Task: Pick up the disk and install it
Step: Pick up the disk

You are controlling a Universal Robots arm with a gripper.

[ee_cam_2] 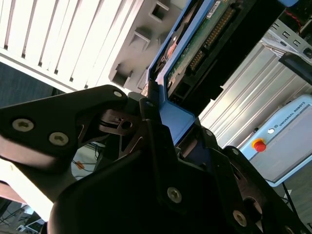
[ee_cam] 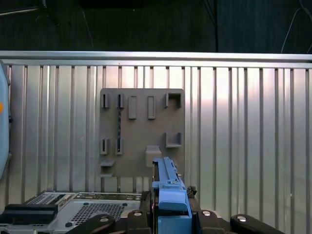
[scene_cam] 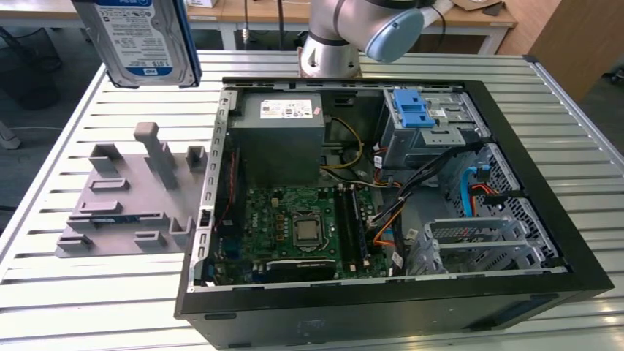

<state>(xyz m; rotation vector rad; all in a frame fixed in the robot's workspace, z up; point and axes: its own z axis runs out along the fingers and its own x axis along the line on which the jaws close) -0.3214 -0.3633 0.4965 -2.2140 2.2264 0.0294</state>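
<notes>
The disk (scene_cam: pixel 142 38), silver with a white-and-blue label and a blue carrier frame, hangs upright high above the table at the exterior view's far left, over the grey holder plate (scene_cam: pixel 125 199). In both wrist views my gripper (ee_cam_2: pixel 168 117) (ee_cam: pixel 171 212) is shut on the disk's blue-framed end. The second wrist view shows the disk's green circuit-board side (ee_cam_2: pixel 204 41). Seen edge-on in the first wrist view, the disk (ee_cam: pixel 165 178) is above the holder plate (ee_cam: pixel 141 129). The open computer case (scene_cam: pixel 531 197) lies to the exterior view's right of the disk.
Inside the case are a grey power-supply box (scene_cam: pixel 283 130), the motherboard (scene_cam: pixel 302 227), loose cables (scene_cam: pixel 419 197) and a metal drive bay with a blue latch (scene_cam: pixel 414 110). The arm's base (scene_cam: pixel 329 51) stands behind the case. The slatted metal table (scene_cam: pixel 98 292) carries everything.
</notes>
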